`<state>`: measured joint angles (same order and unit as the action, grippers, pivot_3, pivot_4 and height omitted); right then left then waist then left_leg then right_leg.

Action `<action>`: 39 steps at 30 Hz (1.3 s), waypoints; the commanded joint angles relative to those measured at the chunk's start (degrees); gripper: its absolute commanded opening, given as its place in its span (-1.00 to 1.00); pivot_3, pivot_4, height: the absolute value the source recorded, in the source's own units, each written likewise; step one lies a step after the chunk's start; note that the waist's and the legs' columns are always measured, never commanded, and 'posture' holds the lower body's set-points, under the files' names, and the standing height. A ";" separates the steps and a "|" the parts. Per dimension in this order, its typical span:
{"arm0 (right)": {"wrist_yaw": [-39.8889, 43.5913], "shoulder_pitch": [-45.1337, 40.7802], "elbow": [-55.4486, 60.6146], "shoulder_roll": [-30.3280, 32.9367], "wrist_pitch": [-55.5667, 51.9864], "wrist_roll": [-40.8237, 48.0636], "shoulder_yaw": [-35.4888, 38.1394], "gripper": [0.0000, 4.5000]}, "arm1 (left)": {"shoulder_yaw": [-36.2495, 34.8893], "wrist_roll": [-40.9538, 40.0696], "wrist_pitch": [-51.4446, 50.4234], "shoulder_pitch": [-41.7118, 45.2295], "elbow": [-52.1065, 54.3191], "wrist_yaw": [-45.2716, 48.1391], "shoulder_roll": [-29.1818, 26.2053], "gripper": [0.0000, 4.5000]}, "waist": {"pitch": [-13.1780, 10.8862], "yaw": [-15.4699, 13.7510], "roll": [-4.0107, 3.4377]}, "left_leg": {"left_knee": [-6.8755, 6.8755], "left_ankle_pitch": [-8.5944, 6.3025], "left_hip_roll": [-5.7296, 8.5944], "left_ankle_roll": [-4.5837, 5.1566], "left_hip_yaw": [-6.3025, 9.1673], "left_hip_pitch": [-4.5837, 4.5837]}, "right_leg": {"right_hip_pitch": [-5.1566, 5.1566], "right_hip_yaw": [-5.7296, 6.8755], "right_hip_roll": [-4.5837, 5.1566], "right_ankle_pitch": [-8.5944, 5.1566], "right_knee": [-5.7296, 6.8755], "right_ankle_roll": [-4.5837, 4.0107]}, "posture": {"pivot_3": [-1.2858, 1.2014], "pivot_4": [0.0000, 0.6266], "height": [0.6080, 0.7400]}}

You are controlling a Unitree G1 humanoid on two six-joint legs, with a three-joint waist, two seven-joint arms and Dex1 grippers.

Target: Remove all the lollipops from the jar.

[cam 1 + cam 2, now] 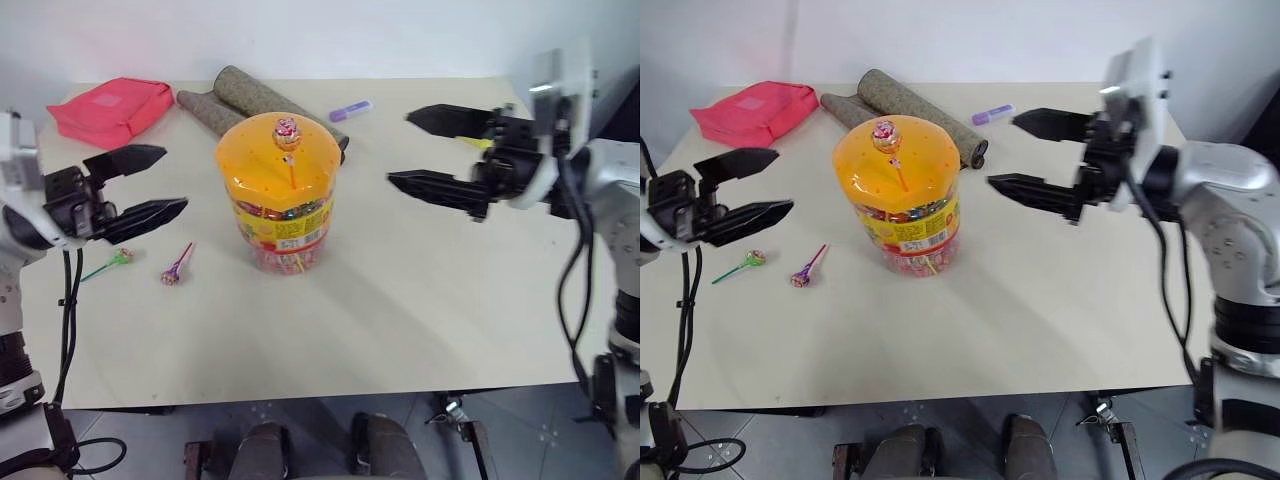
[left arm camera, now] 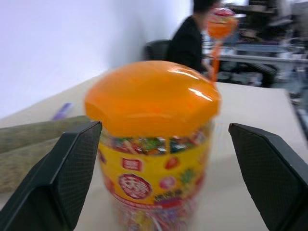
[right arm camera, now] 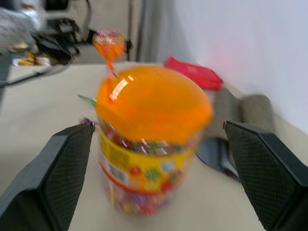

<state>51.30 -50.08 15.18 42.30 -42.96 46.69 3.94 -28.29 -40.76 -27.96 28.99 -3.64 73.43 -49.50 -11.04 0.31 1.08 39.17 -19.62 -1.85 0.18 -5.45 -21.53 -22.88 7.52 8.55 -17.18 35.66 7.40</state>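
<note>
Both tools open: left tool (image 1: 150,184), right tool (image 1: 432,150). The jar (image 1: 283,195) sits between them; you pinch the orange-red lollipop (image 1: 286,131) standing in its lid, lift straight up.

jar (image 1: 284,192): clear tub, domed orange lid, yellow label, upright mid-counter
orange-red lollipop (image 1: 287,132): stick upright in a lid hole, wrapped head above the dome
purple lollipop (image 1: 174,269): lying flat, near-left of the jar
green lollipop (image 1: 112,262): lying flat, just left of the purple one
</note>
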 commanded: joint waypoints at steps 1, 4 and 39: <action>-1.57 -4.04 1.04 -3.67 -0.86 0.77 -1.68 1.00 | -2.71 -1.48 3.47 -1.13 -2.60 5.54 -2.89 0.99 | 0.00 0.01 0.00 | 0.00 0.00 0.00 0.00 0.00 -0.03 | -0.03 0.01 0.00 0.00 0.00 0.00 | 0.03 -0.52 1.00; -1.68 -6.83 -0.38 -7.90 -0.89 -0.06 -3.98 1.00 | -2.72 -0.54 5.34 -3.23 -4.55 8.28 -4.55 0.99 | 0.00 0.09 0.00 | 0.00 0.00 0.01 0.01 -0.01 -0.05 | -0.06 0.00 0.01 0.00 0.00 0.00 | 0.03 -0.52 1.00; 2.39 -21.20 -16.22 -25.18 5.63 -9.81 -8.37 -0.99 | -7.21 -6.88 4.51 -9.89 1.17 4.07 -3.58 1.00 | 0.01 1.78 0.01 | 0.02 -0.01 0.01 0.01 -0.05 -0.57 | -0.77 0.01 0.02 -0.01 0.28 -0.02 | 0.03 -0.52 1.00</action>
<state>53.66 -69.50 -0.98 17.32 -39.31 37.37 -6.11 -33.79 -46.15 -23.76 19.40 -4.41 77.67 -52.74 -11.04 2.09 1.09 39.19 -19.63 -1.84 0.19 -5.51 -22.10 -23.66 7.53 8.57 -17.20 35.94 7.37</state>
